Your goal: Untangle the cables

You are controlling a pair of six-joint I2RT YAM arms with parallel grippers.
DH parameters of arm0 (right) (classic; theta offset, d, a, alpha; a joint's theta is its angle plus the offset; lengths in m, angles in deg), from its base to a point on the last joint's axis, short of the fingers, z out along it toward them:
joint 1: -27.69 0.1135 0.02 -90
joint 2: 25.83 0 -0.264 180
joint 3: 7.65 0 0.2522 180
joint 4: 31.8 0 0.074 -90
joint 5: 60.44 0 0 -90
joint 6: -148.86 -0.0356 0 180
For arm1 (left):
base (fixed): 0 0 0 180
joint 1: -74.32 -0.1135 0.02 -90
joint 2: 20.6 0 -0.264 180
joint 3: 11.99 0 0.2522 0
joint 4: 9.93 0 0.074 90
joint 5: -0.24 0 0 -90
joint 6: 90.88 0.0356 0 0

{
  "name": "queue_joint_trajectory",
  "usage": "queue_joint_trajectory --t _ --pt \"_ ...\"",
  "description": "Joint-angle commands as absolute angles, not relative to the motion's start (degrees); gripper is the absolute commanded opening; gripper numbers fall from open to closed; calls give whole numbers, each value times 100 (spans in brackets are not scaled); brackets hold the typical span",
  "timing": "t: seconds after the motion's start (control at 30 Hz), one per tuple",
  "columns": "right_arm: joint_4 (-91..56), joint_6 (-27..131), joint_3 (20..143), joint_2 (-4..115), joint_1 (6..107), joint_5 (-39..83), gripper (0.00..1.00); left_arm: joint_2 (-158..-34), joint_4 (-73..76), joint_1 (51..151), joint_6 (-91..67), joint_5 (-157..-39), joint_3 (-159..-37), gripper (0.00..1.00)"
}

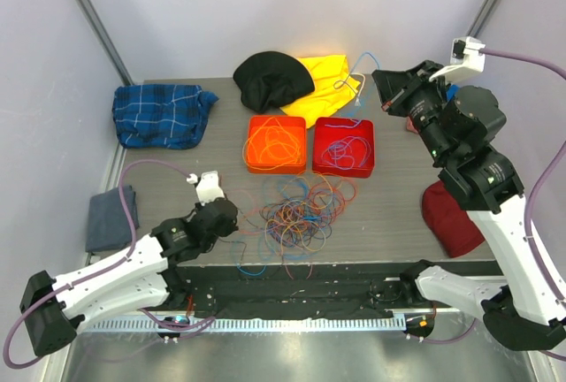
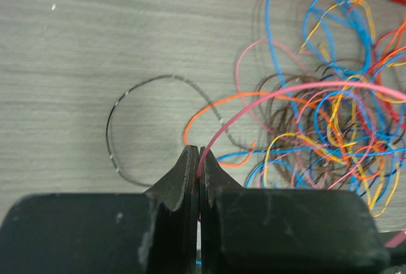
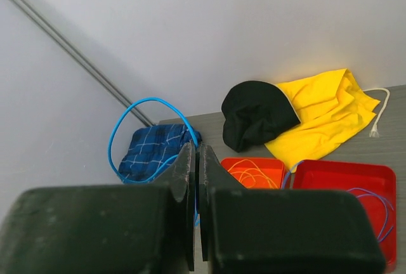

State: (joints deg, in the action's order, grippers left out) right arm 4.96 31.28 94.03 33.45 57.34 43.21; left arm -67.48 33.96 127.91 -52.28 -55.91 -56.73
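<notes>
Tabletop [image 2: 95, 33]: pink cable [image 2: 266, 99] in left hand [image 2: 199, 160]

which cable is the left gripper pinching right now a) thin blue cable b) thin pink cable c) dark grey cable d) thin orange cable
B: in the left wrist view a thin pink cable comes out from between the shut tips of the left gripper and arcs over the tangled pile of coloured cables; the right gripper holds a thin blue cable.
</notes>
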Motion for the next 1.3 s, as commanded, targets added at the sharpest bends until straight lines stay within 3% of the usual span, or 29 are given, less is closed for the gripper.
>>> queue_joint_trajectory --t 0.0,0.47,0.73,1.17,1.2,1.27 --pt "-90 3363 9409 3331 5749 4599 1 -6508 3785 12750 -5634 -5758 -5511 0" --pt "-626 3873 8391 4052 5670 5531 1 -6095 3758 12759 -5854 -6022 -5326 0" --pt "-881 3530 7695 4667 5012 5338 1 -5981 3618 12759 -5757 -6146 -5265 0" --pt "-1277 3319 6940 5405 4782 5188 1 -5927 3469 12759 -5634 -6049 -5185 1" --pt "-1286 3302 6904 5476 4782 5119 1 -5936 3434 12759 -5625 -6058 -5177 2" --pt "-1155 3249 6921 5686 4773 5135 14 -5980 3407 12759 -5625 -6075 -5194 3"
